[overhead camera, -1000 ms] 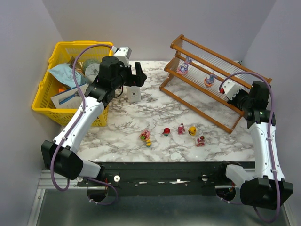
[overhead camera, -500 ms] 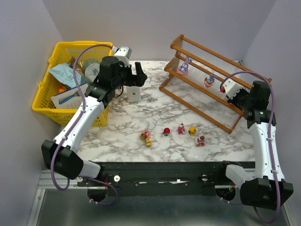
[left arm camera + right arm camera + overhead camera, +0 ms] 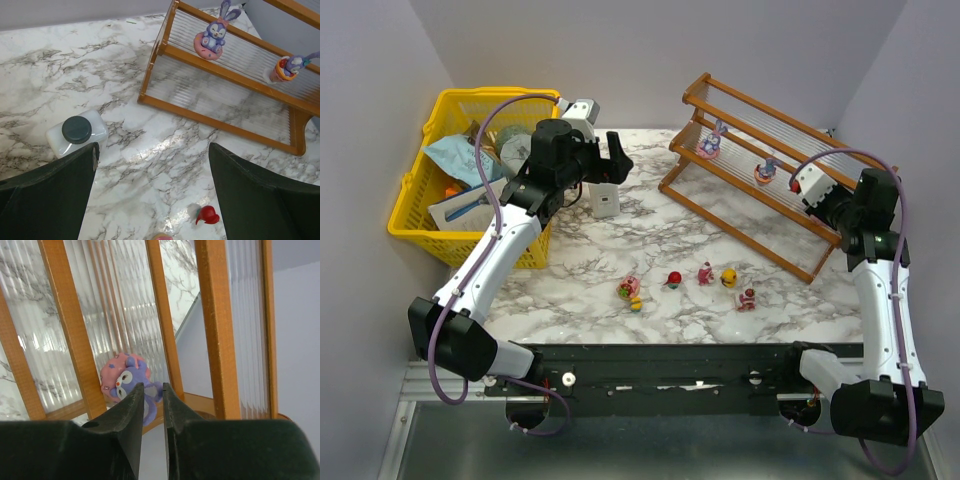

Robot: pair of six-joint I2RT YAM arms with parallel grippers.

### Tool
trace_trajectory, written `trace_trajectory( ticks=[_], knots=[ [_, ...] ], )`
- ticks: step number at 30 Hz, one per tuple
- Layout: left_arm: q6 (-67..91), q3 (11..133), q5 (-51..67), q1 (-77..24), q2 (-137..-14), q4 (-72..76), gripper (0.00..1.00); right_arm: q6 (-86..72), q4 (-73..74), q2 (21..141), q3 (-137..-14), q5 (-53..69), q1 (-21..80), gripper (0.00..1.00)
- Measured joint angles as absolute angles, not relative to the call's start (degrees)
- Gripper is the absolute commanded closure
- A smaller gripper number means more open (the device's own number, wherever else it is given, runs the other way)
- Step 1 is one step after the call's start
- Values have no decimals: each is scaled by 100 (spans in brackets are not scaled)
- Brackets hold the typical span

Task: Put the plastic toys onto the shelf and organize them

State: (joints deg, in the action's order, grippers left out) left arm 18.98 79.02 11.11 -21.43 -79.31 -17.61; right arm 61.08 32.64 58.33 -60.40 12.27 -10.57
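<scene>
The shelf [image 3: 760, 185] stands at the back right, slanted, with wooden rails and clear ribbed panels. Two purple bunnies [image 3: 710, 142] [image 3: 765, 170] sit on the tier below its top one; they also show in the left wrist view [image 3: 215, 36] [image 3: 287, 67]. My right gripper [image 3: 796, 186] is at the shelf's right part, starting to open at the ear of a pink-purple bunny [image 3: 120, 377] that rests against a rail. Several toys lie on the table: pink [image 3: 628, 290], red [image 3: 673, 278], pink-red [image 3: 705, 272], yellow [image 3: 729, 278], pink-red [image 3: 747, 299]. My left gripper [image 3: 615, 155] [image 3: 152, 150] hangs open and empty above the table.
A white bottle with a black cap [image 3: 605, 200] [image 3: 77, 132] stands under the left gripper. A yellow mesh basket [image 3: 440, 220] full of items sits at the left. The red toy [image 3: 207, 215] shows low in the left wrist view. Walls close in on three sides.
The right wrist has risen slightly at the shelf. The left arm and the toys on the table have not moved.
</scene>
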Motion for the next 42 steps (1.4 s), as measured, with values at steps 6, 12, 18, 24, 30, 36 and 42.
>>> trace_trajectory(
  ticks=[6, 12, 18, 24, 30, 36, 42],
  knots=[
    [1916, 7902, 1120, -2141, -7931, -1758, 1, 6095, 3262, 5804, -6128, 1229, -1057, 69],
    [1964, 7902, 1190, -2139, -7931, -1754, 1, 5972, 3271, 5743, -6226, 1282, -1057, 64],
    [2014, 7900, 1516, -2137, -7940, -1590, 1, 5441, 3258, 5583, -6578, 1715, -1057, 54],
    [2248, 7896, 2025, -2158, -8119, -1238, 1, 3448, 2596, 5288, -6801, 1874, -1057, 55],
    [2370, 7896, 2215, -2381, -8326, -1116, 1, 829, 2051, 5109, -7015, 1826, -1057, 59],
    [2381, 7894, 2285, -2561, -8370, -1103, 1, -954, 2545, 5109, -7644, 1662, -1057, 35],
    [2351, 7485, 1997, -2563, -8162, -1122, 1, -1730, 3107, 4895, -7487, 1809, -904, 26]
  ],
)
